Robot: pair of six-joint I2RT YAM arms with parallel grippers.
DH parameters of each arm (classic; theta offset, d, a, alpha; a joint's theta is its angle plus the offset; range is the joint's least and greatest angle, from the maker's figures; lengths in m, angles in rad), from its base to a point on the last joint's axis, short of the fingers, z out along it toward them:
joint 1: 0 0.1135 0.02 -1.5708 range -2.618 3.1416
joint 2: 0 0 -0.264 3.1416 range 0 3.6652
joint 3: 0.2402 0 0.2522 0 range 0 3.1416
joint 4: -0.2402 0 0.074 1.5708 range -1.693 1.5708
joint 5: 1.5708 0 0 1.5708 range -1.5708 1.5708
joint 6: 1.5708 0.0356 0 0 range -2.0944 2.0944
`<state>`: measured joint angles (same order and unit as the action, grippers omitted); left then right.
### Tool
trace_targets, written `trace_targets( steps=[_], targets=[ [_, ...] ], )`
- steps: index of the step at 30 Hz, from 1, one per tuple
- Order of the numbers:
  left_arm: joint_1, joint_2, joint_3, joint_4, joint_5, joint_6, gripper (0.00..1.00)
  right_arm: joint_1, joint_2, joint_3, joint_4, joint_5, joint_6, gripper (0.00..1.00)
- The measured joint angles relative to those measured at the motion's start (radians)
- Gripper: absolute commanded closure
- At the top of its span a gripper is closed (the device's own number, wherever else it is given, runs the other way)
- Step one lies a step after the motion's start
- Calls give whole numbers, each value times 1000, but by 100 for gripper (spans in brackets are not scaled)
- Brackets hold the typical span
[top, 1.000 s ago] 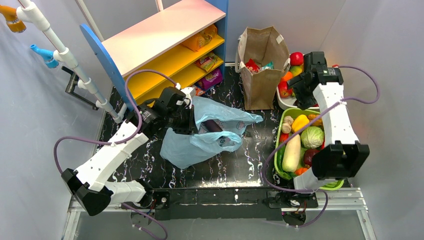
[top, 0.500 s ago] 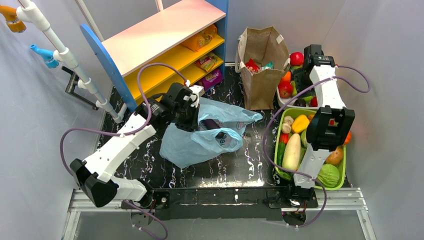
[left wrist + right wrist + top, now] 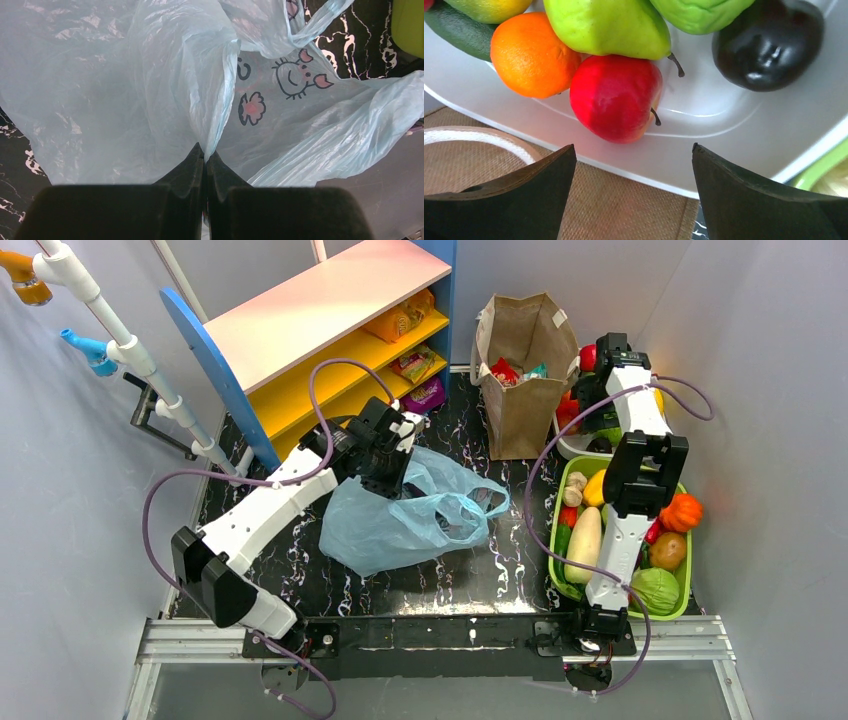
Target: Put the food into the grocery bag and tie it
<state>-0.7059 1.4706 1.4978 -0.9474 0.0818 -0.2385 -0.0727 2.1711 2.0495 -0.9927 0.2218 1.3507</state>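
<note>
The light-blue grocery bag (image 3: 395, 525) lies crumpled on the dark table. My left gripper (image 3: 392, 462) is shut on a fold of its upper edge; the left wrist view shows the plastic (image 3: 125, 75) pinched between the closed fingertips of that gripper (image 3: 206, 151). A red packet (image 3: 503, 371) and a teal packet (image 3: 535, 370) sit inside the brown paper bag (image 3: 520, 410). My right gripper (image 3: 587, 390) is open and empty, hovering over the paper bag's rim (image 3: 624, 210) and the white tub (image 3: 724, 135); in its wrist view it (image 3: 634, 165) holds nothing.
The white tub holds a red apple (image 3: 616, 97), an orange (image 3: 534, 55) and a dark fruit (image 3: 769, 42). A green basket (image 3: 683, 608) of vegetables stands at the right. A shelf (image 3: 330, 340) with packets stands at the back left.
My left gripper has barely moved and still holds the bag's edge. My right arm has swung left and stretched out toward the paper bag and the tub.
</note>
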Motion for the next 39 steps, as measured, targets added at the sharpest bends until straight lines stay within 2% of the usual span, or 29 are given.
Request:
trace_targets(
  steps=[18, 24, 26, 35, 39],
  targets=[
    [0, 52, 31, -56, -49, 4, 100, 0, 145, 21, 135, -29, 55, 7],
    [0, 67, 40, -69, -72, 4, 100, 0, 161, 21, 142, -39, 54, 43],
    [0, 70, 42, -75, -78, 3, 100, 0, 157, 11, 155, -41, 54, 50],
    [0, 80, 48, -92, -83, -5, 100, 0, 98, -55, 175, -42, -10, 53],
    [0, 80, 48, -104, -71, -8, 100, 1, 20, -91, 171, -42, -58, 55]
  ],
)
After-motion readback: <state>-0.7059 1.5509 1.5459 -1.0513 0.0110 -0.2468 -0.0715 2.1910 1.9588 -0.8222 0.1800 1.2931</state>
